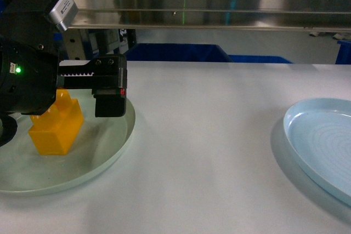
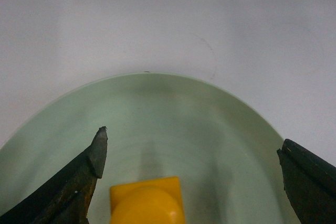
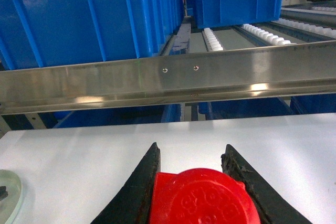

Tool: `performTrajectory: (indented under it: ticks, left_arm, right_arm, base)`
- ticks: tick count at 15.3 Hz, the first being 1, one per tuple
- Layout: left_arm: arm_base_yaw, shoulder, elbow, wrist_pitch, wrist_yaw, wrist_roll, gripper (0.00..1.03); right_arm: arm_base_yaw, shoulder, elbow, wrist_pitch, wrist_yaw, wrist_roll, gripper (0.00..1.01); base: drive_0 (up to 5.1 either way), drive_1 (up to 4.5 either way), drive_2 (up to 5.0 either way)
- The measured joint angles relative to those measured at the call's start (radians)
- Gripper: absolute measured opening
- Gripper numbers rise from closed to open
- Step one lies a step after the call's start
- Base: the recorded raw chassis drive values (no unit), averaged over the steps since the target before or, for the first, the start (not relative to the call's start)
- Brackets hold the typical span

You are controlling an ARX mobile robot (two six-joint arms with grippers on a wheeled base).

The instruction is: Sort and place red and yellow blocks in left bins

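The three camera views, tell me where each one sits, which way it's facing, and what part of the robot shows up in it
Head: on the robot, looking forward and down over the white table; the left arm and left gripper hang above the green plate holding the yellow block.
Left wrist: looks down between open fingers onto the same plate and yellow block.
Right wrist: low over the table, facing blue bins; the right gripper clamps the red block.
Head and left wrist views share the plate and yellow block.
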Motion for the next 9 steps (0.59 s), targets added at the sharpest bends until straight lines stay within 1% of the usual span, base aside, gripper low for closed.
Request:
performTrajectory:
  ticks: [3,4,5,9]
  left_arm:
    - [0.006,0.0,-0.012,-0.005,-0.02,-0.001,0.98]
    - [0.006,0.0,-0.024,-0.016,-0.03,0.0,0.93]
    - [0.007,0.0,-0.031,-0.037,-0.029,-0.001,0.82]
    - [0.008,0.0,-0.034,-0.036,-0.029,0.0,0.42]
  right_arm:
    - [0.0,0.0,0.0,0.0,0.0,0.0,0.29]
    - [0.0,0.0,0.0,0.0,0.0,0.0,0.29]
    - [0.0,0.0,0.0,0.0,0.0,0.0,0.29]
    - [0.0,0.0,0.0,0.0,0.0,0.0,0.29]
  base:
    - [0.0,0.0,0.0]
    - [0.0,0.0,0.0]
    - [0.0,0.0,0.0]
    - [0.0,0.0,0.0]
